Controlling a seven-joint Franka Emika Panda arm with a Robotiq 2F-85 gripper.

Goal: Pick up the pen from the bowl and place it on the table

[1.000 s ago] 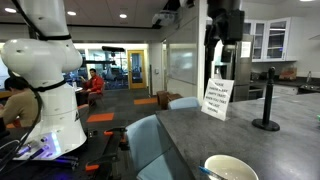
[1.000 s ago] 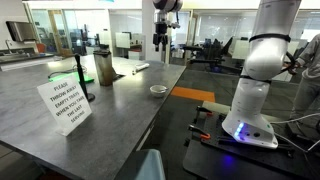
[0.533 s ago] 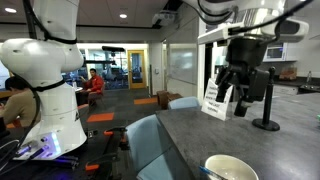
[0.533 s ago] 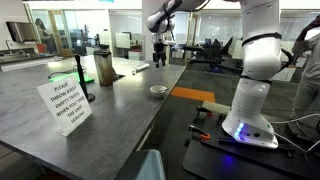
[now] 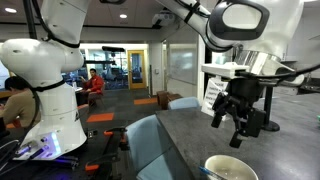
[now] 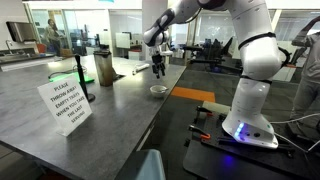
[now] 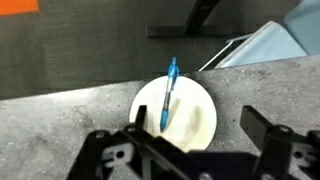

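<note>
Lowered arm (image 5: 236,22) holds open tool (image 5: 227,131) above pen (image 7: 168,93) lying in bowl (image 7: 203,128)

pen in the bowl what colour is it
Blue; wrist view shows the thin stick pen best, lying in the round cream-white bowl.

Downward gripper (image 5: 228,127), jaws spread wide

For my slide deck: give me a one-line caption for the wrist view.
Open gripper hovers above the blue pen lying in the white bowl on the grey table.
</note>
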